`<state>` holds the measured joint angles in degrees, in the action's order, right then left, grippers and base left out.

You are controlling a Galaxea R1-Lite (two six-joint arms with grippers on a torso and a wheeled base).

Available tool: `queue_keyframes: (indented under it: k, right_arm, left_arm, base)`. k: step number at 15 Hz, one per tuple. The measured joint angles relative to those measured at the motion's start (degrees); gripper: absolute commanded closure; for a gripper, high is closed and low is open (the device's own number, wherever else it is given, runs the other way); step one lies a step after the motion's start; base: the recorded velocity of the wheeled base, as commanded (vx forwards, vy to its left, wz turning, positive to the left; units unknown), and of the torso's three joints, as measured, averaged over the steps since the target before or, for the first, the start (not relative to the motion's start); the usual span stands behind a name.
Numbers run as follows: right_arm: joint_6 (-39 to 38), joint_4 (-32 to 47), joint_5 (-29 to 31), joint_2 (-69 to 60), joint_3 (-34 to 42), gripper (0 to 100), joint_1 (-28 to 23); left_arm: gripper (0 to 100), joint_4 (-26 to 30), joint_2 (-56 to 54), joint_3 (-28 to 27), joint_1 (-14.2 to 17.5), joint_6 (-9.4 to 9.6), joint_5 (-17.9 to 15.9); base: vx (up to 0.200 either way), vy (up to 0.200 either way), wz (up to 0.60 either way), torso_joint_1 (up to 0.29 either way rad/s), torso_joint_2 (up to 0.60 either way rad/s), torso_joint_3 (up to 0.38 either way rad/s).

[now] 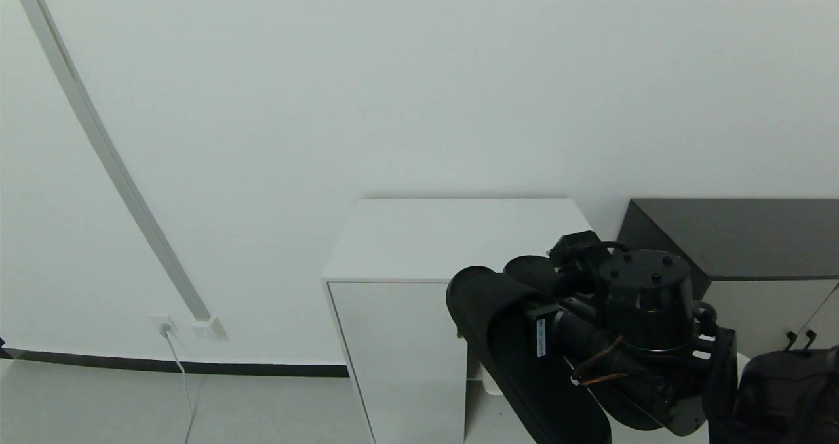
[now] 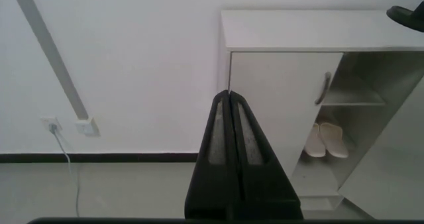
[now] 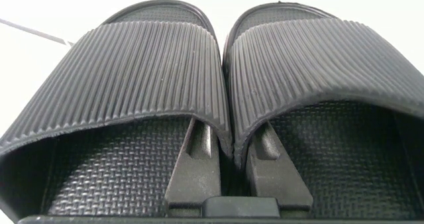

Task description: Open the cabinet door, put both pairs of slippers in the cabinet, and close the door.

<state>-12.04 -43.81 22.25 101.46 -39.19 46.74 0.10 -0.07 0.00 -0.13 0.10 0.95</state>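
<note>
- The right claw was clamped on the black slippers. One finger sat inside each shoe, pinching the two touching inner side walls together just under the ribbed straps.
- In the head view the pair ran tilted across the front of that claw, extending beyond it at both ends.
- The cabinet stood just beyond and below the held pair, with one compartment open. The white slippers lay side by side on a low shelf inside, well below the claw's load.
- The black pair looked like light moulded rubber or foam, bendy rather than stiff and not fragile. The walls would probably give a little under the pinch.
- The woven-pattern footbeds and ribbed straps looked grippy, so sliding seemed unlikely. The long, unsupported ends could still swing or twist about the pinch point.
- The hold looked well chosen: mid-length, where the strap roots thicken the walls and the weight balances. Only the squeeze kept the two shoes together, so a bump on the shelf edge could peel one loose.
- The left claw had its fingers pressed together with nothing between them. It pointed at the cabinet's closed door, and the open compartment lay off to one side of it.
</note>
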Motion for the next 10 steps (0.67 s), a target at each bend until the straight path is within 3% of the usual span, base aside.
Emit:
queue_keyframes:
  k: [5, 10]
  right_arm:
    - [0.0, -0.2, -0.1, 0.0, 0.3, 100, 0.0]
    - [0.8, -2.4, -0.1, 0.1, 1.1, 100, 0.1]
  left_arm:
    - [100, 0.0, 0.0, 0.0, 0.0, -0.02, 0.0]
    - [100, 0.0, 0.0, 0.0, -0.2, 0.06, 0.0]
  base:
    - [0.000, -0.200, 0.00, 0.003, 0.00, 0.002]
    - [0.000, 0.000, 0.00, 0.000, 0.00, 0.000]
